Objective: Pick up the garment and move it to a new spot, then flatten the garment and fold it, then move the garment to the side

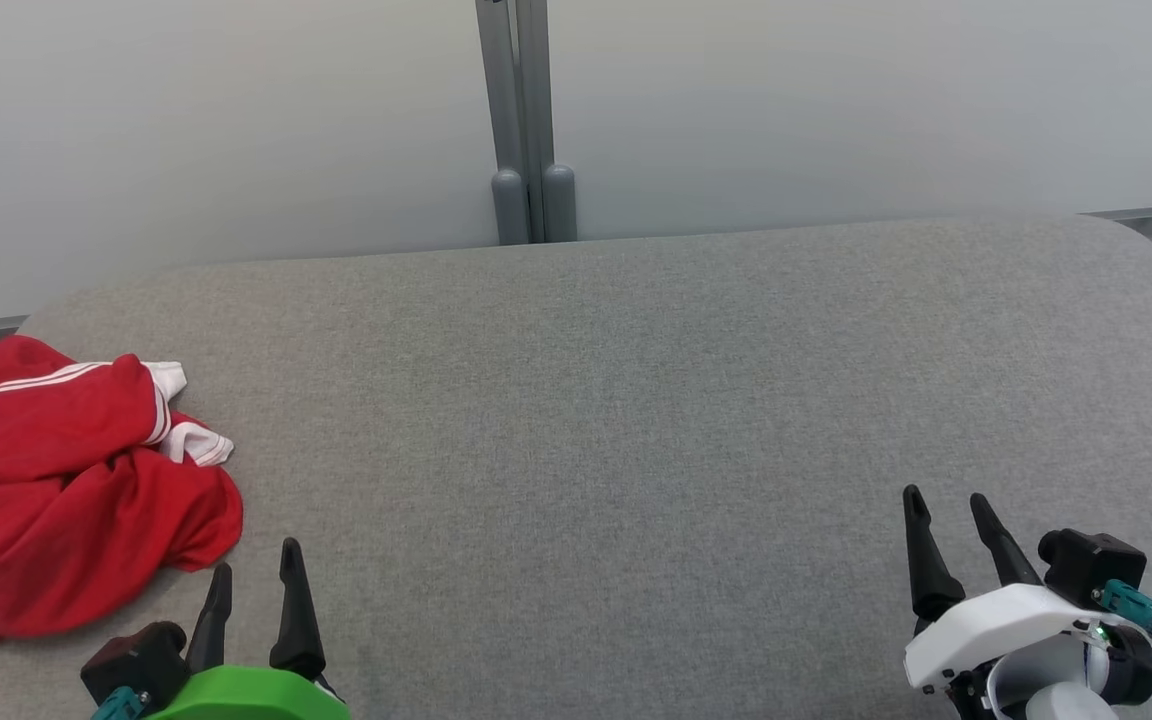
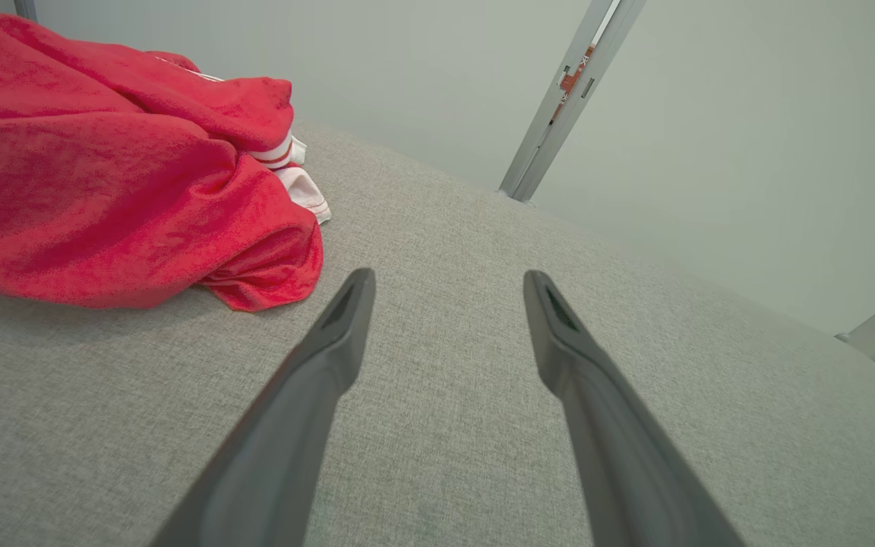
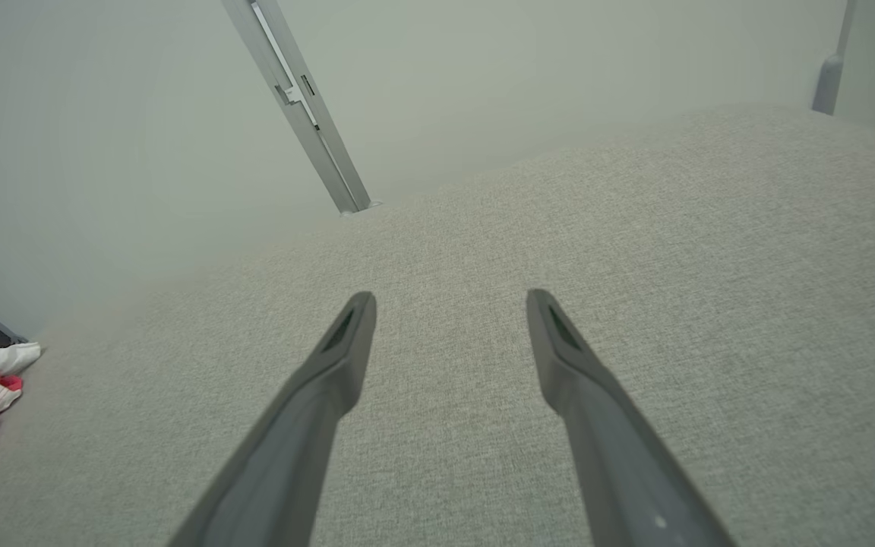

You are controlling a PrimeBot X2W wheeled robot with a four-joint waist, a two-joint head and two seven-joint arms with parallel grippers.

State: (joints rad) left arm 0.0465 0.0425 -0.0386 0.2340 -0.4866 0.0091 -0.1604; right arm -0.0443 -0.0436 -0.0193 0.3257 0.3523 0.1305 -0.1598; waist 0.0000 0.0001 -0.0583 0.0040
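Two grippers hung released, fingers spread with nothing between them: the left gripper point(image 1: 256, 557) point(image 2: 449, 275) just beside the near hem of a crumpled red fleece garment point(image 1: 76, 490) point(image 2: 103, 175) with white stripes, the right gripper point(image 1: 945, 496) point(image 3: 450, 295) well apart on the other side. The garment lay bunched at the left edge of the grey fabric-covered table point(image 1: 586, 400), near its rounded far corner. A broad stretch of grey cloth ran between the grippers to the far rim. Behind stood a pale wall point(image 1: 236, 130) and a grey metal post point(image 1: 526, 120).
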